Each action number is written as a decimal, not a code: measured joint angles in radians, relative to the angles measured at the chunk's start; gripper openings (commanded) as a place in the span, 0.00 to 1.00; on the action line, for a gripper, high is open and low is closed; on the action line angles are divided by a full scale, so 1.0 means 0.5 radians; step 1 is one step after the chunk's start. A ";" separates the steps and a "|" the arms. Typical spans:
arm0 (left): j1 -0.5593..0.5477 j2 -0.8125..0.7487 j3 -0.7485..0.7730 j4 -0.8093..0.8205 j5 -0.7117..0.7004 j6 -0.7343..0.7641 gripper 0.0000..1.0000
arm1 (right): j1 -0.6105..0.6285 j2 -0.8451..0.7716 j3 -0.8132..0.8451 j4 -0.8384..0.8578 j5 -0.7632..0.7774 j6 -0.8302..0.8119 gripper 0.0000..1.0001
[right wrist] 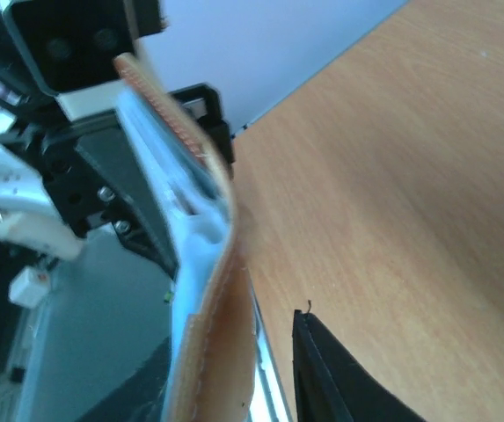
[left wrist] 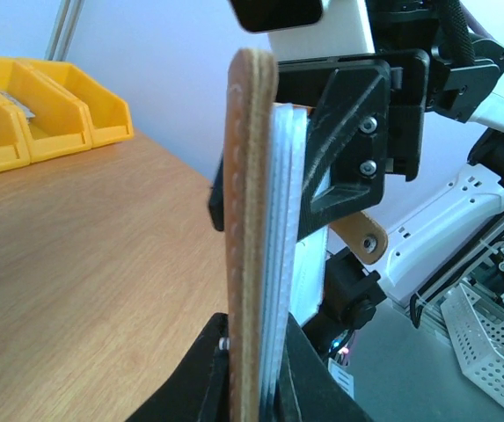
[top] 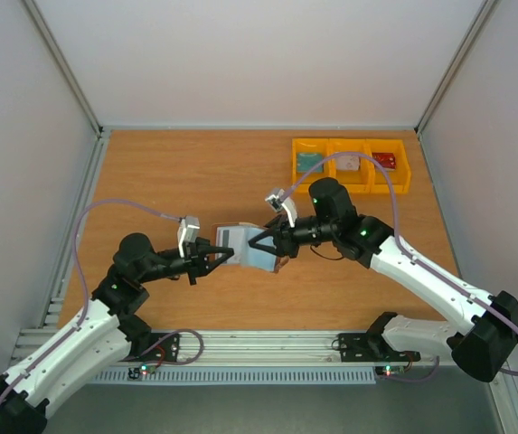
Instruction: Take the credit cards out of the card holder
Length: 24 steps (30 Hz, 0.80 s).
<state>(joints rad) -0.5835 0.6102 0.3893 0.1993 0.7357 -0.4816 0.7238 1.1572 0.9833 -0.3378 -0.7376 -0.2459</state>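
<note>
Currently pinching card holder (top: 245, 246) w/ L gripper (top: 218, 256), jaws nearly closed on its end, lining up, above table (top: 177, 172) btwn arms. Straddling opp. end w/ R gripper (top: 272, 244), part-open, one finger (right wrist: 326, 382) clear of leather. Noting red card (top: 385, 160) in far-R yellow bin (top: 401, 172).

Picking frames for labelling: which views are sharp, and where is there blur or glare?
Top external: sharp, evenly lit, only soft shadows, no glare. Left wrist: card holder edge and yellow bins fairly crisp. Right wrist: card holder smeared and out of focus, table less so.
</note>
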 measured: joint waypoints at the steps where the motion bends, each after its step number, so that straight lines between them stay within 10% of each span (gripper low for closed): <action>1: 0.000 -0.001 -0.002 0.000 -0.011 -0.002 0.00 | -0.001 0.002 -0.002 0.022 -0.035 0.009 0.08; 9: -0.006 -0.018 -0.008 -0.005 -0.020 -0.013 0.35 | -0.001 -0.083 -0.076 0.077 -0.085 0.047 0.01; 24: -0.006 -0.157 0.137 -0.256 0.073 0.290 0.16 | -0.083 -0.230 0.072 -0.339 -0.153 -0.238 0.01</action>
<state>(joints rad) -0.5865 0.5316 0.4580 0.0711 0.7723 -0.3367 0.6823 1.0424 1.0195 -0.5072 -0.8139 -0.3649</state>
